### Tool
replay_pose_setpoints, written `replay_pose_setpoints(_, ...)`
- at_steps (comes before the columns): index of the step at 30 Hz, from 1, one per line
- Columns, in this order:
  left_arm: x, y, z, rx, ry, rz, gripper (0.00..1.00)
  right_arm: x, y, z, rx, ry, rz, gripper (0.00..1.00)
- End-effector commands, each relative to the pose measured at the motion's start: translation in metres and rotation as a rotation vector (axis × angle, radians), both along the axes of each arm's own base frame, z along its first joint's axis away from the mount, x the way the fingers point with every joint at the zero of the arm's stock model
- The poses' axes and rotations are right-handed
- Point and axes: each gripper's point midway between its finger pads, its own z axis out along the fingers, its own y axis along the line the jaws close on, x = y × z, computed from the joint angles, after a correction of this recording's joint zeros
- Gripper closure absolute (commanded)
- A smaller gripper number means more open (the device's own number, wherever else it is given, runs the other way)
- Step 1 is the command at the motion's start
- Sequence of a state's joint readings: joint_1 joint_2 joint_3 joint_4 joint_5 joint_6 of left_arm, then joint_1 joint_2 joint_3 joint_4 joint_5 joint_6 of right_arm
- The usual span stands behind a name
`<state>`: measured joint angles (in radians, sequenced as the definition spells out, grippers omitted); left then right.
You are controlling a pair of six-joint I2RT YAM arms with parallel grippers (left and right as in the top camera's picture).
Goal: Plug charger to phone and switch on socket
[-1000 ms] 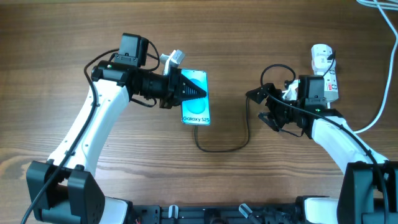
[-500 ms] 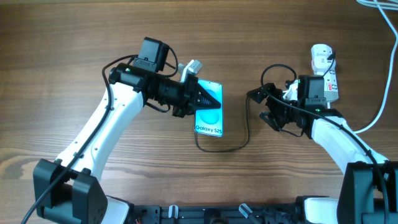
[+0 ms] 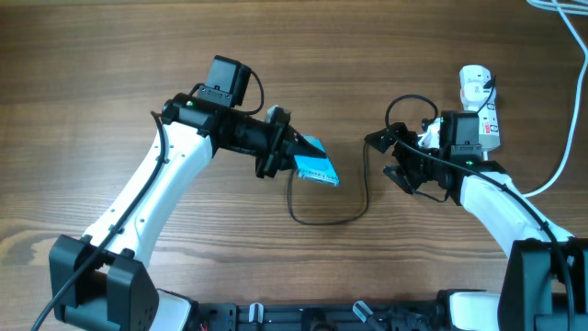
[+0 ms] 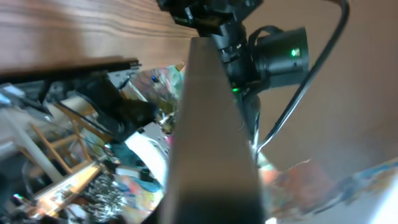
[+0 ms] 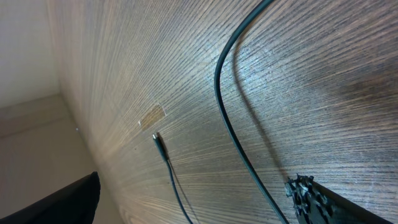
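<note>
- Left claw [image 3: 296, 156] – its tips meet the left edge of the phone [image 3: 317, 169]. The tips are dark against the dark wrist and the left wrist view is blurred, but the fingers clamp the phone.
- Phone – near the middle of the table [image 3: 92, 55]. It is tilted rather than flat, and its turquoise screen shows only as a narrow slanted strip.
- Charger [image 3: 331, 222] – a thin black cable lying on the wood in an open U between the two claws.
  - One run starts just beside the phone's near-left corner and heads toward the near edge.
  - It then crosses to the right and turns back toward the far edge, passing the right claw.
  - The connector tip [image 5: 155, 137] lies bare on the wood, touching nothing.
- Right claw [image 3: 393, 158] – spread wide, with nothing between the fingers [image 5: 59, 202]. It stands right of the table's middle, over the cable's right-hand run, and points toward the phone.
- Socket [image 3: 491, 121] – a white strip near the right edge, toward the far right corner, partly covered by the right wrist's black camera block.
  - A white plug [image 3: 473, 85] sits at its far end.
  - The red switch mark is too small to read.
- White cord [image 3: 564, 158] – thick, curving along the right edge of the table.
</note>
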<state>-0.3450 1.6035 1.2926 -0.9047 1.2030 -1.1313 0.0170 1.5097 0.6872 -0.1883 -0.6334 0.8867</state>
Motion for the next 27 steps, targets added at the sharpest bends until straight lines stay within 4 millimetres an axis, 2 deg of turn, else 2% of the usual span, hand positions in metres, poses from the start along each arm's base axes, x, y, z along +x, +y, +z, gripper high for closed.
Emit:
replay_pose_setpoints(1,-0.003,-0.002,0.006,-0.014,0.125,0.022,0.78,0.000,-0.002,-0.003,-0.023,-0.005,0.006,0.01)
replay_pose_setpoints(3,-0.004,-0.002,0.009,-0.030,0.131,0.015,0.82,0.000,-0.002,-0.003,-0.023,-0.006,0.007,0.00)
replay_pose_setpoints(5,-0.006,-0.003,0.013,-0.052,0.139,0.005,0.96,0.000,-0.002,-0.003,-0.023,-0.005,0.006,0.00)
replay_pose_setpoints(11,-0.011,-0.005,0.026,-0.125,0.166,-0.029,0.96,0.000,-0.002,-0.003,-0.023,-0.005,0.006,0.00)
replay_pose_setpoints(27,-0.014,-0.005,0.032,-0.156,0.167,-0.045,0.96,0.000,-0.002,-0.003,-0.023,-0.006,0.007,0.00)
